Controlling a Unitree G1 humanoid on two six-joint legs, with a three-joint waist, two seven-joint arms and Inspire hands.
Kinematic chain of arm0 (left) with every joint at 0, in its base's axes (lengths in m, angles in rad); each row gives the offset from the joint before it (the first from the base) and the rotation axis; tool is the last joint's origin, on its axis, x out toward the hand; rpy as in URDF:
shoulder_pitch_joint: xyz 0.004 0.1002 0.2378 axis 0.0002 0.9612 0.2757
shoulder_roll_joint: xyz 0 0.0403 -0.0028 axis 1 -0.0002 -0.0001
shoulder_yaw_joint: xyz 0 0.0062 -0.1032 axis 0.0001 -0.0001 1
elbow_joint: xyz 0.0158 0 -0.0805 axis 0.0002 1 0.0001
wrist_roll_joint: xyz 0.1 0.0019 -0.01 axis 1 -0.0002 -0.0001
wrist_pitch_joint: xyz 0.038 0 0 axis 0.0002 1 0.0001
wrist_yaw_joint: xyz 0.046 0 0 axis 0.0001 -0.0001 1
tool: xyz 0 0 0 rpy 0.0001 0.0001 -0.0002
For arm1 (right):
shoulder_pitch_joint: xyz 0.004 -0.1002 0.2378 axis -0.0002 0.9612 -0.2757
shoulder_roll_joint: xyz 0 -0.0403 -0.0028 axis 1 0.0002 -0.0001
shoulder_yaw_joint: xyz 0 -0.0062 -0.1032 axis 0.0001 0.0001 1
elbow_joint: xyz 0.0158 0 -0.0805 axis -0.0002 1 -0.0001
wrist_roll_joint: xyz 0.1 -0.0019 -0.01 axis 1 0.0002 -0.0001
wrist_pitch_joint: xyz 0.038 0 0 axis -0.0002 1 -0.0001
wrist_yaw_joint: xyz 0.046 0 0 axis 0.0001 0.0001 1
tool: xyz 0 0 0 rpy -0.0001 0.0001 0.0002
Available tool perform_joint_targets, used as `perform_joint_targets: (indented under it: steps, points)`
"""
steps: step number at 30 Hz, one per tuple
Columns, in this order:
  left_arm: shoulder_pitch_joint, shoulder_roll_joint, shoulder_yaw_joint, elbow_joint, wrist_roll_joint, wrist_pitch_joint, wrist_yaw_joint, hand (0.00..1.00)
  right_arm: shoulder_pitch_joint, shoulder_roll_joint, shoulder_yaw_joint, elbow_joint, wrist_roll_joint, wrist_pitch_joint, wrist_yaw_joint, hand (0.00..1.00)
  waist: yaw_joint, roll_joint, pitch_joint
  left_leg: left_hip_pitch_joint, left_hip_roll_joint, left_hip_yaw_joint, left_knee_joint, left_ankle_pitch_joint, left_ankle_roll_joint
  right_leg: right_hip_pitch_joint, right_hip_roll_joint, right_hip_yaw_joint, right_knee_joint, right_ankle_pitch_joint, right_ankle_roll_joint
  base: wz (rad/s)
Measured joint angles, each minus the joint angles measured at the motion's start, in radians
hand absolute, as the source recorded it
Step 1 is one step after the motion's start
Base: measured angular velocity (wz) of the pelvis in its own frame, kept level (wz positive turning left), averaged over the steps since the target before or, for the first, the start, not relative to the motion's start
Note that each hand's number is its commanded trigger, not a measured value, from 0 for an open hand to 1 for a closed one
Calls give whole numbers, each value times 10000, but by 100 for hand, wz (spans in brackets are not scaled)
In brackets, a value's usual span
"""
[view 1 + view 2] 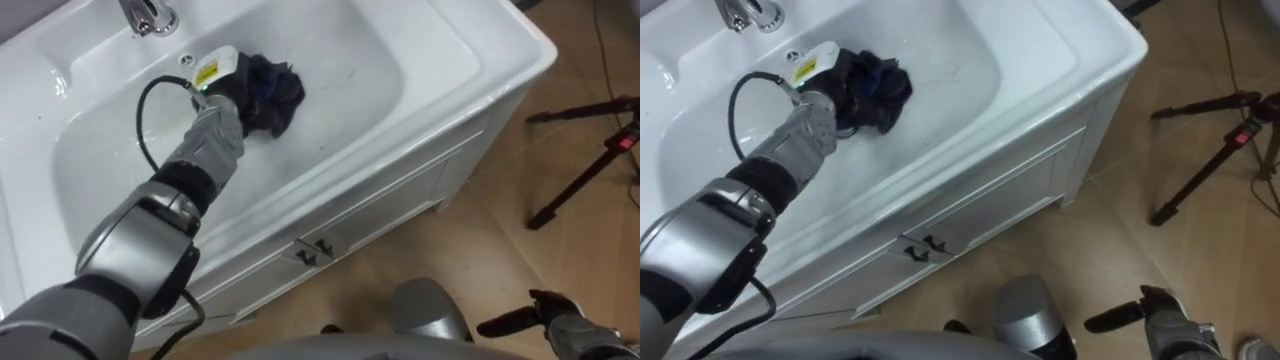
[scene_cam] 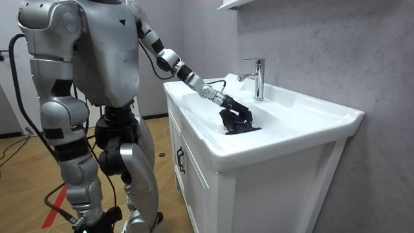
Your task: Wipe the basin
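With the dark cloth (image 1: pixel 275 95) bunched under the curled fingers of the left hand (image 1: pixel 232 100) on the basin (image 1: pixel 350 60) floor, and the right hand (image 1: pixel 545 308) hung loosely open, the faucet (image 1: pixel 148 15) just beyond could be struck, or the cloth shed, by an overlong stroke.

Left and right eye views: stereo pair on the robot's head, close above, looking steeply down over the basin (image 1: pixel 350 60) front edge to the cabinet (image 1: pixel 400 200) and floor (image 1: pixel 500 260). Room view: standing camera farther off, roughly level, facing the basin's side. All share basin, faucet (image 1: pixel 145 15), left hand (image 1: pixel 222 85) on dark cloth (image 1: pixel 275 95)
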Motion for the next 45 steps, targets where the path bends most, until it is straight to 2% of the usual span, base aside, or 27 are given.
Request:
perform_joint_targets:
  steps: [4, 9, 17, 21, 24, 27, 30, 33, 37, 38, 41, 42, 45]
  points:
    - [-18, 14, -16, -389, -706, -6, -56, 100, 99, -20, 21, 8, 164, 12, -54, 0, -4, -2, -2, -2, 24, 51, -27, 0, 0, 3, 27, 4, -47, -4, -8, 0]
    - [-13, 15, -202, -1219, -742, -41, -192, 100, 214, -24, 184, 13, 238, 16, -206, 0, 55, -9, -9, 11, 10, 48, -28, -1, 1, 86, 25, 16, -181, 34, 20, -1]
    - [3, -6, -198, -1234, -1091, -219, -387, 100, 171, -7, 428, 51, 221, 2, -229, 0, 120, -45, -13, 300, 7, -40, -85, -3, 4, 470, 31, -29, -273, 34, 17, 0]
    - [66, -46, -193, -1234, -1059, -528, -392, 100, 180, 74, 429, 66, 172, 7, -411, 0, 122, -136, -14, 483, 2, -52, -103, -14, 21, 602, 50, 5, -338, 34, 17, -3]
    - [99, -36, -191, -1233, -1072, -551, -389, 100, 191, 107, 429, 85, 172, 28, -528, 0, 123, -224, -14, 510, 3, -48, -104, -15, 22, 620, 54, 7, -324, 35, 16, 0]
    - [216, -45, -192, -1229, -1071, -582, -392, 100, 200, 123, 438, 188, 172, 130, -579, 0, 114, -321, -29, 672, 6, -47, -104, -29, 43, 802, 63, 16, -382, 36, 15, -1]
    - [449, -55, -193, -1232, -1069, -843, -394, 100, 188, 119, 437, 174, 167, 134, -680, 0, 113, -321, -35, 795, 10, -13, -110, -65, 97, 938, 69, 21, -408, 36, 16, -2]
    - [556, -80, -194, -1239, -1072, -927, -416, 100, 206, 153, 437, 143, 129, 151, -699, 0, 116, -310, -51, 807, 12, 18, -132, -65, 97, 1019, 64, -41, -418, 37, 17, 5]
    - [637, -96, -193, -1266, -1043, -930, -450, 100, 270, 151, 436, -65, 78, 236, -701, 0, 121, -251, -99, 836, 13, 33, -176, -65, 97, 1024, 62, -75, -418, 39, 17, 2]
    - [721, -91, -178, -1298, -1060, -934, -457, 100, 335, 151, 430, -113, 25, 227, -694, 0, 131, -292, -100, 875, 12, 37, -187, -65, 97, 1035, 63, -72, -424, 42, 16, -4]
    - [1409, -87, -174, -1517, -1091, -1005, -598, 100, 554, 143, 422, -184, -16, 228, -691, 0, 137, -356, -253, 1128, 24, 26, -214, -65, 97, 1326, 104, -28, -605, 52, 13, -6]
    - [1626, -84, -177, -1577, -1092, -1005, -678, 100, 610, 135, 416, -175, -15, 236, -693, 0, 140, -317, -334, 1167, 41, 17, -217, -65, 97, 1422, 134, -8, -745, 99, 21, -8]
    - [1961, -69, -167, -1587, -1085, -1030, -849, 100, 650, 191, 409, -174, -45, 227, -692, 0, 223, -312, -347, 1432, 78, 11, -278, -67, 97, 1763, 214, 38, -1033, 214, 18, -8]
